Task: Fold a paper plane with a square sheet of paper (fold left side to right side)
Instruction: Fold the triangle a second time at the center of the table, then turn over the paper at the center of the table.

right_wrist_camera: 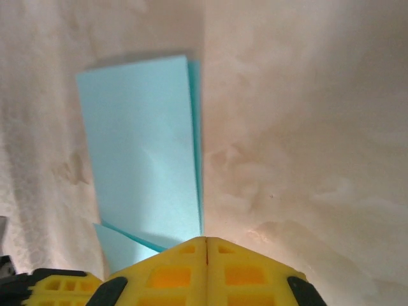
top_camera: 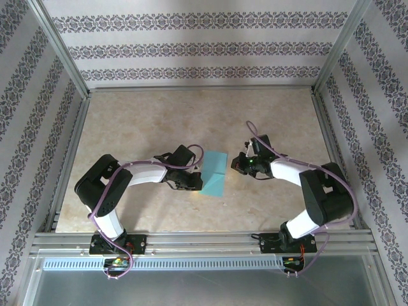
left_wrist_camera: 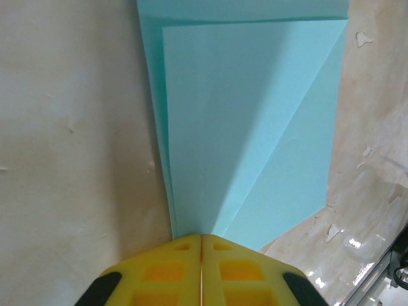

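The beige, marbled table (top_camera: 159,121) carries the square sheet of paper (top_camera: 213,173) at its middle. The paper is teal, smooth and folded. The left wrist view shows layered flaps and a diagonal crease. The left hand (left_wrist_camera: 201,255) is closed at the paper's edge. The right hand (right_wrist_camera: 206,255) is closed just beside the paper.

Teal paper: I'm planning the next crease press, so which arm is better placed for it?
Left, probably. The left gripper has its shut jaws right at the folded edge of the square sheet of paper, while the right gripper, also shut, sits beside the opposite edge.
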